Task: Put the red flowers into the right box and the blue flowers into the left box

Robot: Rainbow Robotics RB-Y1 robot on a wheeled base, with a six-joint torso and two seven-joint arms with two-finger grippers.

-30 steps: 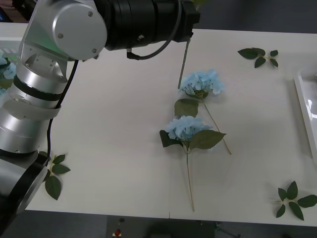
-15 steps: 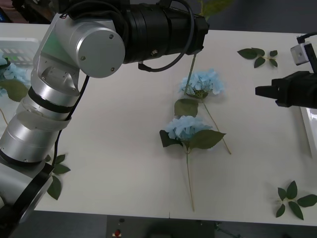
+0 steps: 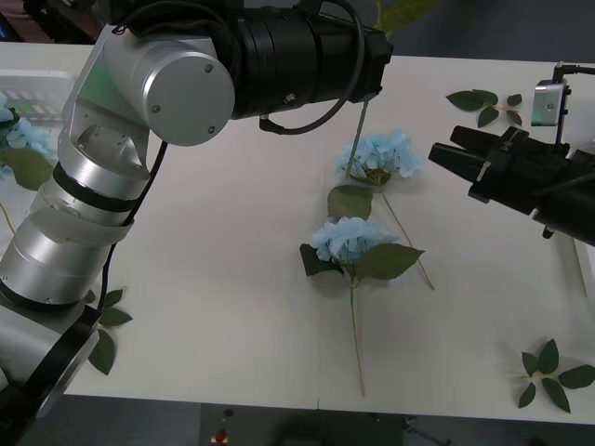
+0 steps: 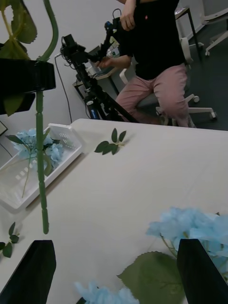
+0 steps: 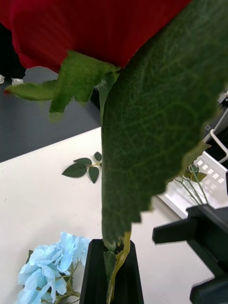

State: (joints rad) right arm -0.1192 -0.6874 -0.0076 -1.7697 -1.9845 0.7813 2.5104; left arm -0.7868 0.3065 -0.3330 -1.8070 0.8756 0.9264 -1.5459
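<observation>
My left gripper [image 4: 26, 76] is shut on a red flower, held high over the back of the table. Its bloom [image 5: 95, 23] and a big leaf [image 5: 156, 118] are close to the left wrist camera, and its stem [image 3: 357, 130] hangs down beside the farther blue flower [image 3: 379, 153]. A second blue flower [image 3: 349, 238] lies nearer the front. My right gripper [image 3: 448, 149] is open, just right of the farther blue flower. The left box [image 3: 33, 85] at the back left holds blue flowers. The right box [image 5: 209, 197] holds green stems.
Loose leaf sprigs lie at the back right [image 3: 485, 102], the front right [image 3: 553, 373] and the front left [image 3: 102, 325]. A person sits on a chair [image 4: 156, 71] beyond the table. My left arm [image 3: 158, 84] spans the back left of the table.
My right arm has come in from the right and moved left toward the farther blue flower. My left arm shifted a little right with the red flower, then held still.
</observation>
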